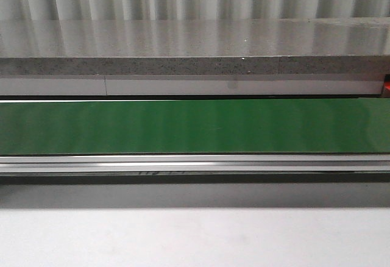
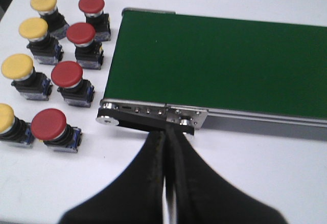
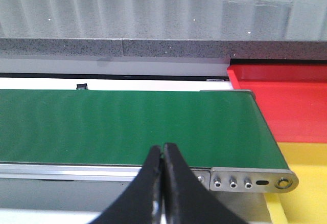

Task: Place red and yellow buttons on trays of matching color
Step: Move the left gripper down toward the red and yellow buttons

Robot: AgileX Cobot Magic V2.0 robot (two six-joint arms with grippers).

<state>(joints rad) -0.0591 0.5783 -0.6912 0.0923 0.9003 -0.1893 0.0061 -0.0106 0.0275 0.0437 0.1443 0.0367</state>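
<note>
Both the left pincer (image 2: 167, 147) and right pincer (image 3: 162, 155) are pressed together, empty. Red buttons (image 2: 66, 74) and yellow buttons (image 2: 17, 66) crowd the frame's left on the desk (image 2: 255, 173); a grasp risks nudging neighbours.

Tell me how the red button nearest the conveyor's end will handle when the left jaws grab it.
The red button looks rigid, so it should not flex. Its smooth domed cap, wider than the dark blocky base, may slip from closing jaws; gripping the base seems safer. It stands upright on a flat base, so it probably won't roll, though the top-heavy cap might tip it if shoved sideways.
</note>
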